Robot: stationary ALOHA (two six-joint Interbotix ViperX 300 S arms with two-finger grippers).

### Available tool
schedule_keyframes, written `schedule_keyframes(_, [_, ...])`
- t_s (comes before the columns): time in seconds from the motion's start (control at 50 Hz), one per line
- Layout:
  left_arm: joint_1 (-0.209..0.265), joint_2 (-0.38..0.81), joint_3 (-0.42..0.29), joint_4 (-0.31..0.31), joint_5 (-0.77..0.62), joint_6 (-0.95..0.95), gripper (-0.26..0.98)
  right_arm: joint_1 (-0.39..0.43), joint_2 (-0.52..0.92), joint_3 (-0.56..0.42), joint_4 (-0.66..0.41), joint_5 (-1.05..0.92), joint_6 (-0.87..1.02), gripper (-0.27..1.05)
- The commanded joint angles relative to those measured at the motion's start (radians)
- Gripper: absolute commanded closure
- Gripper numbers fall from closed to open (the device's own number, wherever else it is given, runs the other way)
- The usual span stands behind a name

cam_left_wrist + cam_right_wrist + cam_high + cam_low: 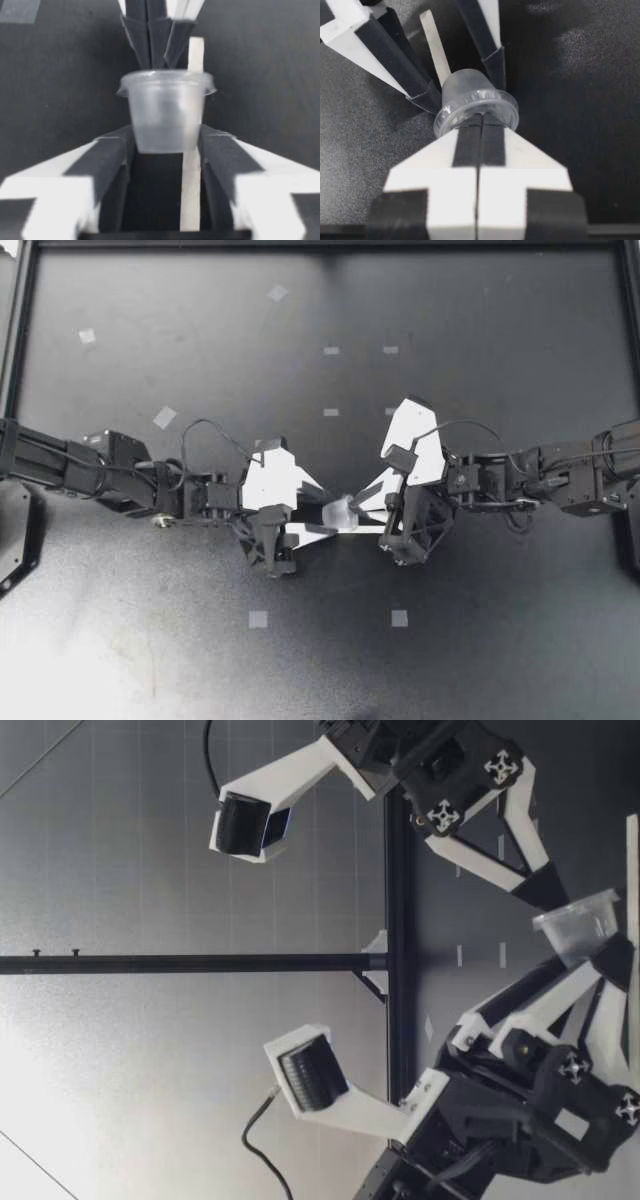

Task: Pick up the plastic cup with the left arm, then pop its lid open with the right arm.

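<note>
Cup (340,508): small, clear plastic, at mid-surface between both hands. Any marking on it was too faint to read. Plain pale tape squares (258,619) were scattered over the dark surface (500,660), all well apart from the cup. One pale strip (434,47) lay on the surface under the cup, between the left fingers, and showed through the cup wall in the left wrist view.

Left hand (330,512) was closing around the cup: both fingers (112,155) stood at its lower wall on two sides, not yet gripping, cup tipped on its side, rim towards the right hand.

Right hand (360,502) faced it from the opposite side. Its fingers (470,145) were pressed flat together, tips at the cup's rim. Couldn't tell whether they pinched the rim or only touched it.

Low view: cup sat close above the surface. Whether it touched the surface wasn't resolvable.
</note>
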Motion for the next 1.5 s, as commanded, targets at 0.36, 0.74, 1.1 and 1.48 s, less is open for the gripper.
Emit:
schedule_keyframes(0.36, [0.0, -0.057, 0.005, 0.0, -0.002, 0.005, 0.38, -0.006, -0.077, 0.017, -0.002, -0.009, 0.002, 0.84])
schedule_keyframes(0.74, [0.002, -0.253, 0.146, 0.0, -0.221, 0.031, 0.45, -0.012, -0.397, 0.141, 0.005, -0.015, 0.081, 0.66])
schedule_keyframes(1.1, [0.0, -0.341, 0.272, -0.015, -0.663, 0.124, 0.45, -0.012, -0.325, 0.227, -0.002, -0.526, 0.726, 0.06])
schedule_keyframes(1.48, [0.0, -0.262, 0.235, -0.017, -0.69, 0.14, 0.45, -0.058, -0.014, 0.115, -0.114, -1.043, 1.028, 0.08])
